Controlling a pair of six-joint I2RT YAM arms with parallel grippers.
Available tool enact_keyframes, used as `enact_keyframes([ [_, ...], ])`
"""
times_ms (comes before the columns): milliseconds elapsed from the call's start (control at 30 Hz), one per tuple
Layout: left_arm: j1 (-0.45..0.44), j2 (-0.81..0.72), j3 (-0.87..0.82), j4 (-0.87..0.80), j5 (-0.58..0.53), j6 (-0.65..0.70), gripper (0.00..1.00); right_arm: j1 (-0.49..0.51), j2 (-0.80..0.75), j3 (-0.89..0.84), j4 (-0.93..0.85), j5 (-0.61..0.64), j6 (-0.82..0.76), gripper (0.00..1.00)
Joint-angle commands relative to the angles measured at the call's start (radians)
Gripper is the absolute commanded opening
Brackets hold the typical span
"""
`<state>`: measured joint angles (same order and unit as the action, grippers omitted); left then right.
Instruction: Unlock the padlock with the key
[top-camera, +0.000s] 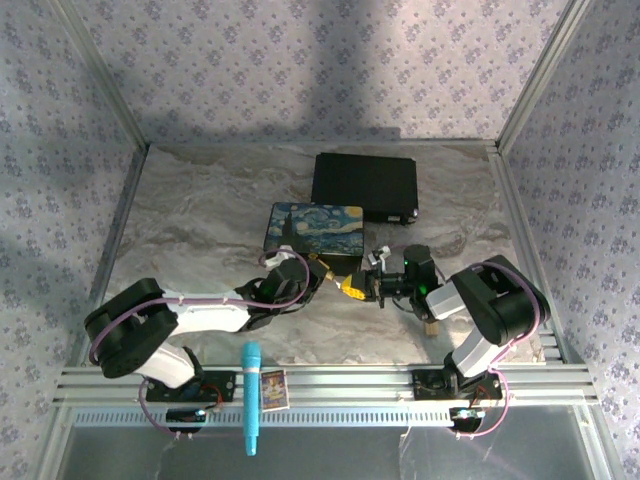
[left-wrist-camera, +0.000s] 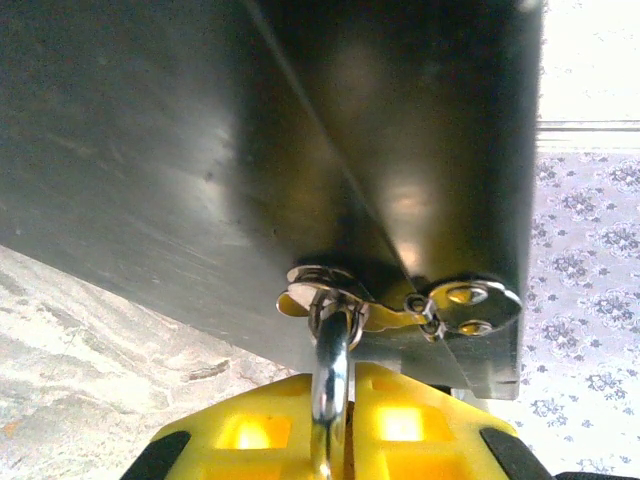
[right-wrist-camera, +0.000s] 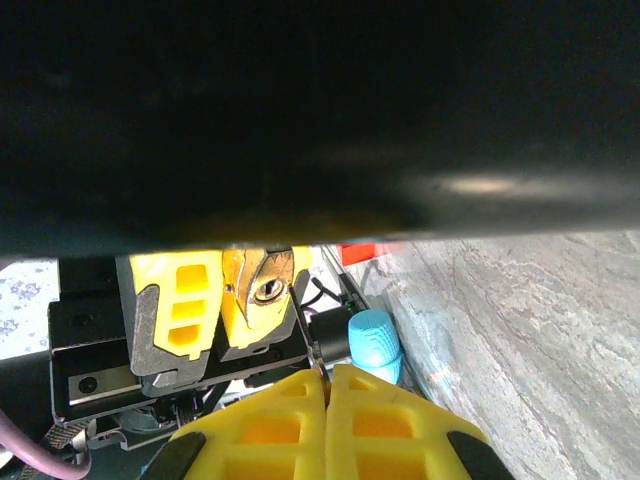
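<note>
The brass padlock (right-wrist-camera: 262, 285) faces the right wrist camera keyhole first, clamped between the left gripper's yellow fingers (right-wrist-camera: 180, 305). Its silver shackle (left-wrist-camera: 332, 365) runs up from my left gripper (left-wrist-camera: 345, 385) through the metal hasp (left-wrist-camera: 400, 310) on the painted box's dark side. My right gripper (right-wrist-camera: 328, 372) is shut on the thin key (right-wrist-camera: 318, 352), whose tip points up at the keyhole and stops just short of it. From above, the left gripper (top-camera: 320, 270) and right gripper (top-camera: 360, 288) meet in front of the starry-night box (top-camera: 315, 228).
A black case (top-camera: 365, 185) lies behind the painted box. On the front rail sit a teal marker (top-camera: 250, 395) and a small card (top-camera: 272, 388). A pale wooden block (top-camera: 432, 326) is by the right arm. A red piece (right-wrist-camera: 370, 250) shows past the padlock.
</note>
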<state>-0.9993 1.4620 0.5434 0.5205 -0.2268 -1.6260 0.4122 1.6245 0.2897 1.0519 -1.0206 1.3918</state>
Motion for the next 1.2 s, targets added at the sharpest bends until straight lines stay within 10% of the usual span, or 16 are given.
enact_keyframes([
  [0,0.024,-0.012,-0.006,0.079,0.029,-0.008,0.00,-0.007,0.003,0.000,0.031,-0.018,-0.007,0.00],
  [1167,0.038,-0.003,-0.039,0.170,0.080,-0.038,0.00,-0.010,-0.038,-0.012,-0.012,-0.007,-0.040,0.00],
])
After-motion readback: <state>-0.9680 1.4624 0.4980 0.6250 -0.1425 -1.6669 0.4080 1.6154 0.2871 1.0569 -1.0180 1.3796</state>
